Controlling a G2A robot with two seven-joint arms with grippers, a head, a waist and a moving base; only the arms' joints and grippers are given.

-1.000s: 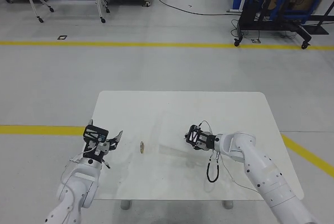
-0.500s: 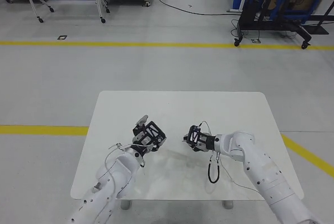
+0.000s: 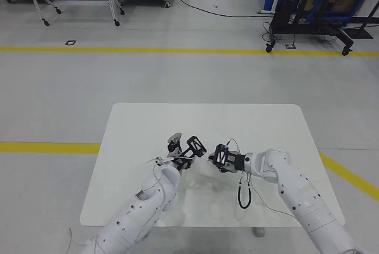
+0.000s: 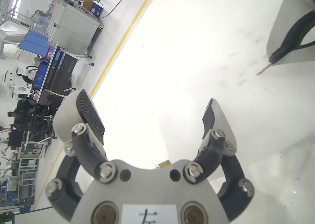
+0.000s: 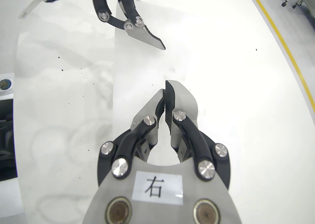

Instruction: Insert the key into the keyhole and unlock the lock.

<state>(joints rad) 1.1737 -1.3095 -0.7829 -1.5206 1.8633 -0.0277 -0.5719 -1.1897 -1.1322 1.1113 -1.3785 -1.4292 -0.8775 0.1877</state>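
Black-padded left pincer (image 4: 147,101) gapes wide — right pincer (image 5: 165,89) pinches the key (image 4: 263,69).

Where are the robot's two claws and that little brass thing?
left gripper (image 4: 147,98), left wrist view, between its open fingertips
right gripper (image 5: 166,86), right wrist view, at its shut fingertips
brass piece (image 4: 163,163), left wrist view, its exposed corner

L gripper (image 4: 147,101) base is hiding most of a brass piece (image 4: 163,163); R gripper (image 4: 273,57) is running off left wrist view's edge.
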